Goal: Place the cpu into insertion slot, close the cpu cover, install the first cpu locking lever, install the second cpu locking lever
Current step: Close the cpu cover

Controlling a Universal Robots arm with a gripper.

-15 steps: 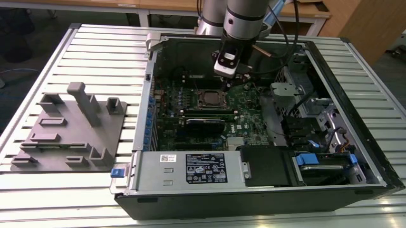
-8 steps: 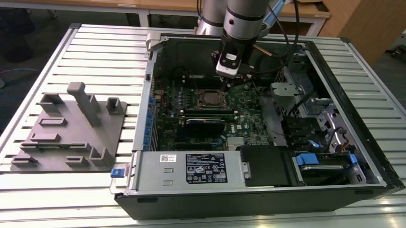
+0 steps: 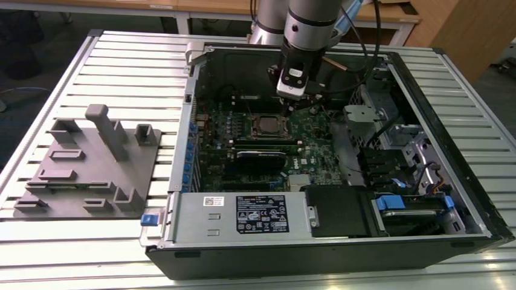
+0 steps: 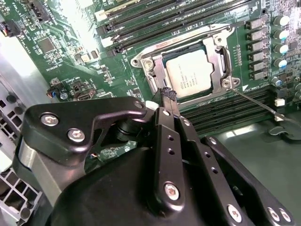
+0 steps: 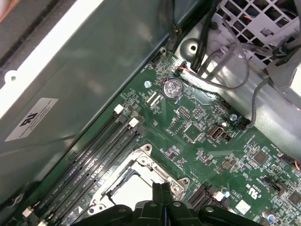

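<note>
- A slatted metal table [image 3: 121, 66] carries everything in the exterior view
- An open computer case [image 3: 322, 257] lies on its side on the table, its inside facing up
- A grey moulded fixture [image 3: 89, 175] sits on the table just beside the case, on the exterior view's left
- The robot arm [image 3: 310, 24] comes down into the case from the far side
- The green motherboard [image 3: 310, 136] covers the floor of the case, with long dark memory slots [image 4: 155, 19] running beside the socket
- The gripper [image 3: 289, 109] hangs low over the board; in both wrist views its tip [image 4: 168, 94] [image 5: 162, 187] is right at the edge of the socket, and whether it touches cannot be told
- Its fingers [image 4: 164, 108] are clenched together with nothing between them
- The insertion slot [image 4: 140, 60] sits near the middle of the board, framed in silver metal
- The cpu cover [image 4: 221, 54] lies flat over the slot, its window framing the chip
- The cpu [image 4: 190, 75] rests in the slot under the cover, silver-grey top facing up
- A thin metal locking lever [image 4: 256, 102] runs out from one corner of the cover across the nearby memory slots
- A round coin battery [image 5: 171, 87] sits on the board well apart from the socket
</note>
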